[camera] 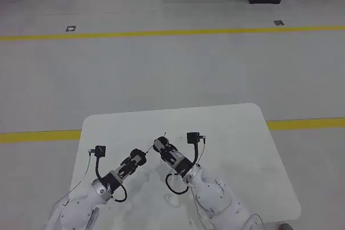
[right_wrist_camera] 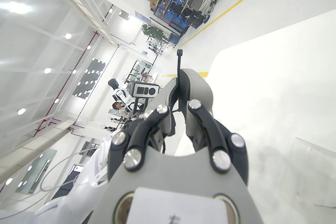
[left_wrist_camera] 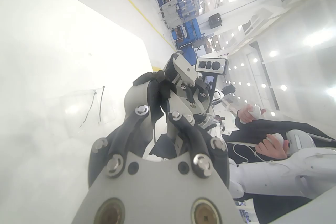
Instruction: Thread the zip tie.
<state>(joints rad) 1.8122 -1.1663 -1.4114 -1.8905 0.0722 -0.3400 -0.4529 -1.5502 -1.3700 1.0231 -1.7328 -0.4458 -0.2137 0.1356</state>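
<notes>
Two grippers face each other tip to tip, close above the near part of the table. The right gripper [right_wrist_camera: 179, 82] is clamped on a thin black plastic zip tie [right_wrist_camera: 179, 62]. Its strap runs between the finger pads and its small square head sticks out past the fingertips. The left gripper [camera: 142, 153] sits just beside the right one, pointing at it; whether it grips anything cannot be told. Both hang over a white table with rounded corners [camera: 236, 123]. A clear plastic bag [left_wrist_camera: 65, 109] lies on the tabletop, apart from the grippers, with two spare black ties [left_wrist_camera: 100, 104] on or in it; which one cannot be told. Yellow floor lines [camera: 161, 33] run past the table.
</notes>
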